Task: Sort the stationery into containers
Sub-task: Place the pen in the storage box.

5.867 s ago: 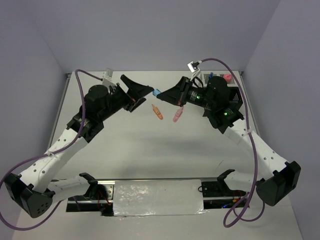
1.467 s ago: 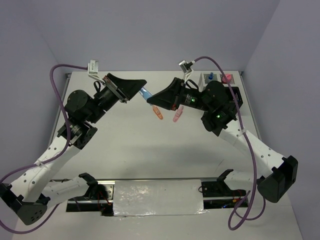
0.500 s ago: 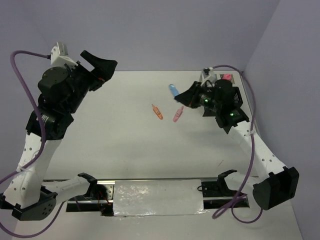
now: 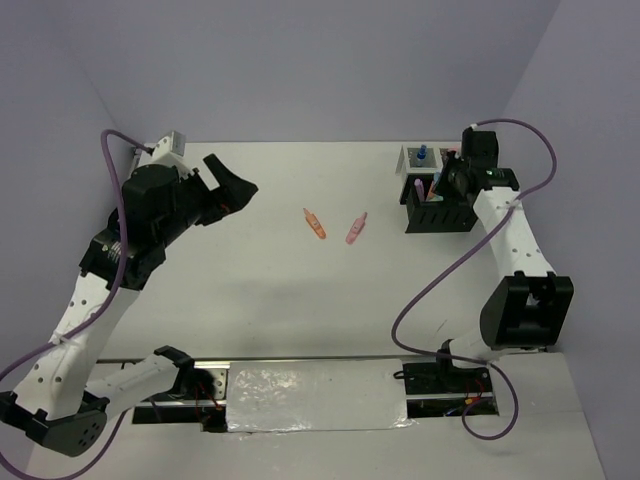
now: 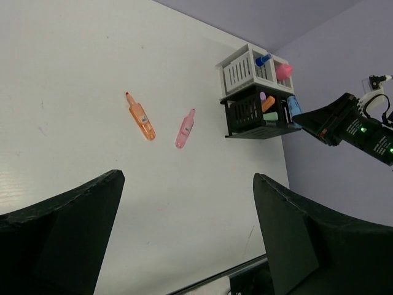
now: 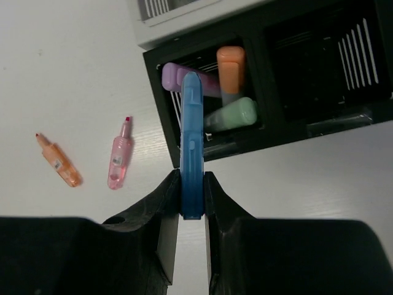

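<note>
My right gripper [image 4: 447,185] is shut on a blue marker [image 6: 191,141] and holds it over the left compartment of the black slatted organiser [image 4: 455,224], also in the right wrist view [image 6: 264,74]. That compartment holds purple [image 6: 172,74], orange [image 6: 231,64] and green [image 6: 236,114] markers. The white mesh tray [image 4: 408,160] behind it holds a blue-capped bottle [image 5: 263,59] and a pink item [image 5: 284,70]. An orange marker [image 4: 315,223] and a pink marker [image 4: 355,228] lie on the table mid-way. My left gripper [image 4: 237,190] is open and empty, raised at the left.
The organiser and tray stand at the table's far right corner near the right wall. The purple cables loop beside both arms. The two loose markers [image 5: 141,117] [image 5: 184,129] lie apart, left of the organiser [image 5: 252,114].
My right gripper has carried the blue marker from the table's middle to above the black organiser. My left gripper has pulled back to the left, open and empty.
</note>
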